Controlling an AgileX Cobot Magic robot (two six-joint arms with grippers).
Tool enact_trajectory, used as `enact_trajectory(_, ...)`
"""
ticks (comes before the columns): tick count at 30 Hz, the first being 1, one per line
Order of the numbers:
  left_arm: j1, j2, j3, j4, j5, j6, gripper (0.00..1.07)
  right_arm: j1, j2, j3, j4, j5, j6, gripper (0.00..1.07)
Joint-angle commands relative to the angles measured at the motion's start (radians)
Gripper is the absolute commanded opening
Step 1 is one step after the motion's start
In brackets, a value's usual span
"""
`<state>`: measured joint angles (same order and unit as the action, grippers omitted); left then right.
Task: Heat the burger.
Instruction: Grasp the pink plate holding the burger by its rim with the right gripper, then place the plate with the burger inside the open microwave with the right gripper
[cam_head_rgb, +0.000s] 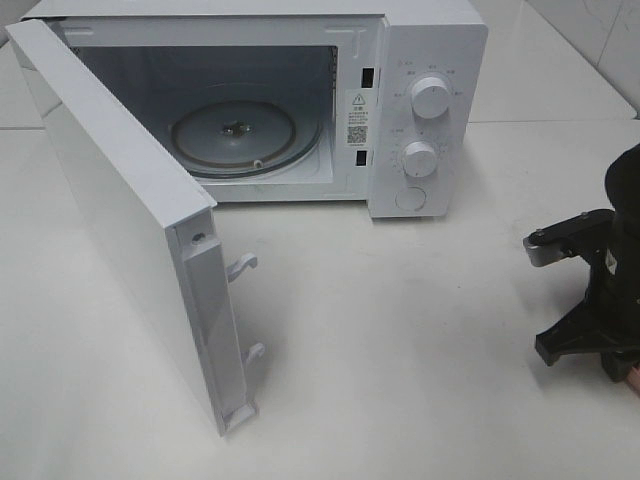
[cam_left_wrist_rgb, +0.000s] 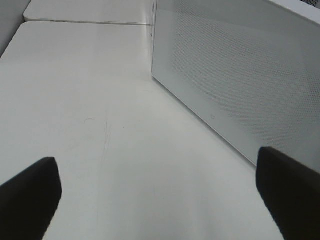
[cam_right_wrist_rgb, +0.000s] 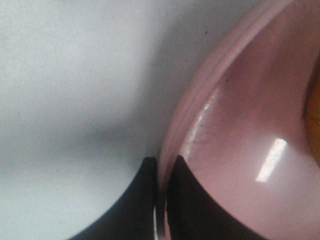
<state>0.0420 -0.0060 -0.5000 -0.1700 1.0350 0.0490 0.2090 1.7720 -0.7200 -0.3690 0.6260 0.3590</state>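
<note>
**Where things sit on your tabletop**

The microwave (cam_head_rgb: 430, 40) stands at the back of your tabletop (cam_head_rgb: 400, 340), its door (cam_head_rgb: 110, 220) swung out toward the front left. The turntable (cam_head_rgb: 235, 135) lies inside the cavity; two knobs (cam_head_rgb: 430, 97) sit one above the other to its right. Your right tool (cam_right_wrist_rgb: 162, 167) is at the far right, clamped over the rim of a plate (cam_right_wrist_rgb: 240, 150). Your left tool (cam_left_wrist_rgb: 160, 200) hangs above the tabletop beside the door's outer face.

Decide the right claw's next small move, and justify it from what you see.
Probably lift the pink plate slightly off the table: the right claw is shut on its rim, and the microwave door stands wide open, ready to receive it.
</note>
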Motion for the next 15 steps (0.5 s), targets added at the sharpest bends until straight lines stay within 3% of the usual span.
enact_trajectory(1,-0.002,-0.017,0.002,-0.004,-0.002,-0.005,0.98,0.032,0.021,0.019,-0.001,0.039,0.058,0.00)
enact_trajectory(15,-0.002,-0.017,0.002,-0.004,-0.002,-0.005,0.98,0.132,-0.107,0.071,-0.136,0.081,0.198,0.00)
